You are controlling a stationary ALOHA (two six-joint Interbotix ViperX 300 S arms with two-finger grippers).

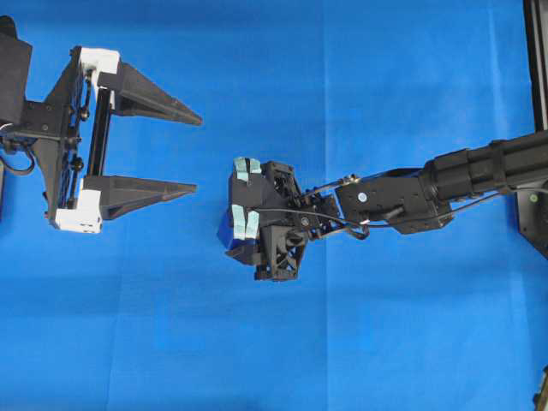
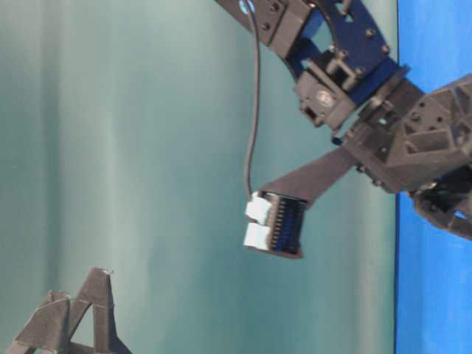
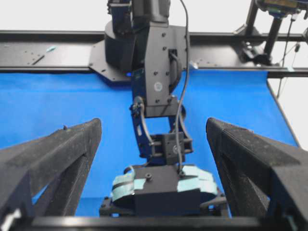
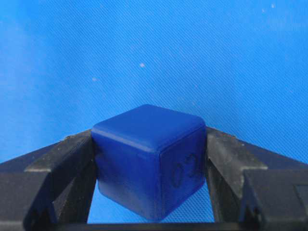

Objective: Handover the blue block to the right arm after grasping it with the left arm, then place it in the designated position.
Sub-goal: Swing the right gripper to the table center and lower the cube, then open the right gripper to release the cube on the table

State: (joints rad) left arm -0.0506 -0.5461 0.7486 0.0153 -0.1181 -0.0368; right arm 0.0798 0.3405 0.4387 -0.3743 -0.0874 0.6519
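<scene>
A bright blue cloth [image 1: 360, 77] is covering the tabletop, and over its middle the black right claw [image 4: 150, 159] with pale green tape on it is pointing downward with the blue block [image 4: 149, 159] pinched between its two fingers. In the right wrist view the fingers are pressing on the cube's opposite edges, with a faint embossed mark showing on a face turned toward the camera. From overhead only a sliver of the block [image 1: 224, 231] is peeking out at the edge of the black claw [image 1: 244, 210]. The left claw [image 1: 175, 154], the one with white pieces on its rail, is standing well apart on the other side, its fingers spread wide and holding nothing.

By my reckoning the handover is done and the placing is what remains. I cannot tell from these views where the designated spot lies. To place well, the right arm should be keeping the cube level, lowering until its underside is resting on the cloth, and only then parting the fingers, so that the block is not dropping or tipping.
</scene>
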